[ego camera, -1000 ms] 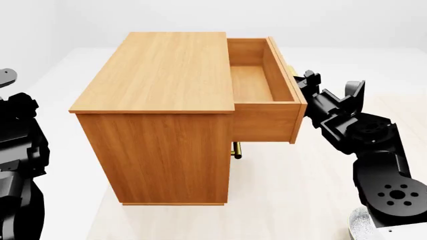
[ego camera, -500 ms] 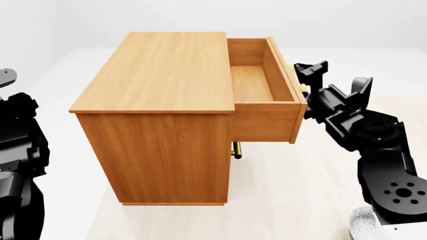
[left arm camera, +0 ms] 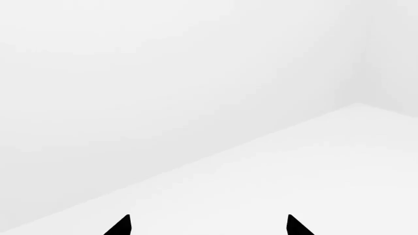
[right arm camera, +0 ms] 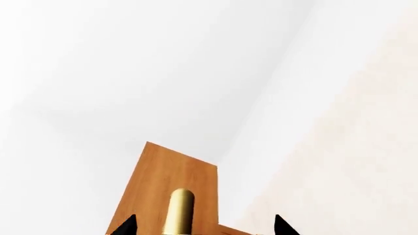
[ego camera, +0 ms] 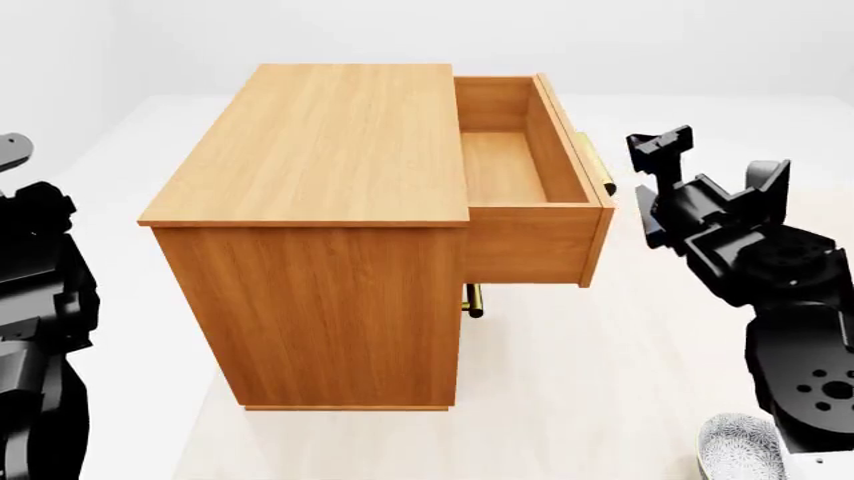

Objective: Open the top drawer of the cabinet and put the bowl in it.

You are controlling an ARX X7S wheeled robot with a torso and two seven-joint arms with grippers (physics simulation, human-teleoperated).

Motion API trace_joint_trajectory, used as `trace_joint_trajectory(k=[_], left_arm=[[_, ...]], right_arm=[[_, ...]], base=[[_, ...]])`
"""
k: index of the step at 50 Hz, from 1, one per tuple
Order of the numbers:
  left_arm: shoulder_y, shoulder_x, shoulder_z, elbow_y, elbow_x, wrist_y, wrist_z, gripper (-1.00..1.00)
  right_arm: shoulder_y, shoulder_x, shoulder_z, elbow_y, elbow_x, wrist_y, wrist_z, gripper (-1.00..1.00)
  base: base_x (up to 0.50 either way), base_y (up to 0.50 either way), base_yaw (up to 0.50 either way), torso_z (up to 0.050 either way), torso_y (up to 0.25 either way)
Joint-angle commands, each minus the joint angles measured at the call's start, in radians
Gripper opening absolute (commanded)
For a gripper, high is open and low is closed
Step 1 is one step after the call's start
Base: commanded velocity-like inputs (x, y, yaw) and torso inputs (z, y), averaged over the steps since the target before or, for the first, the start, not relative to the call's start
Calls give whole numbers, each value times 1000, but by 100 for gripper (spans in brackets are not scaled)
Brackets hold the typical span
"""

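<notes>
Drawer point(ego camera: 527, 170) stands pulled out of the cabinet point(ego camera: 320, 200); right gripper point(ego camera: 650, 165) jaws spread, just off its handle point(ego camera: 597, 160). Bowl point(ego camera: 742, 447) near right. Left claw point(left arm camera: 207, 226) spread too.

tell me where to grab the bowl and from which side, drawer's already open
Only a slice of the bowl shows, at the head view's lower right beside the right arm's base. Its speckled rim looks upturned and free, so a pinch over the rim wall from above seems best, probably with the right gripper, open and clear of the top drawer. The rest is cut off.
</notes>
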Motion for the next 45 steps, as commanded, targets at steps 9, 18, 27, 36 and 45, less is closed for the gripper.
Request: trace_joint_trajectory(k=[9, 18, 27, 36, 45], left_arm=[[-1, -3, -7, 0, -1, 2, 2, 100], [0, -2, -9, 0, 0, 3, 3, 100], [2, 1, -8, 0, 0, 5, 4, 100], [8, 1, -13, 0, 0, 5, 6, 100], [9, 4, -11, 0, 1, 3, 5, 100]], right_arm=[[154, 147, -158, -3, -88, -117, 132, 100], [361, -30, -408, -337, -260, 123, 100, 100], [563, -148, -640, -190, -359, 146, -13, 100], [613, -194, -691, -21, -364, 67, -26, 100], [563, -257, -769, -61, -398, 150, -143, 100]], base=[[0, 0, 0, 0, 0], [0, 0, 0, 0, 0], [0, 0, 0, 0, 0], [0, 0, 0, 0, 0], [0, 0, 0, 0, 0]])
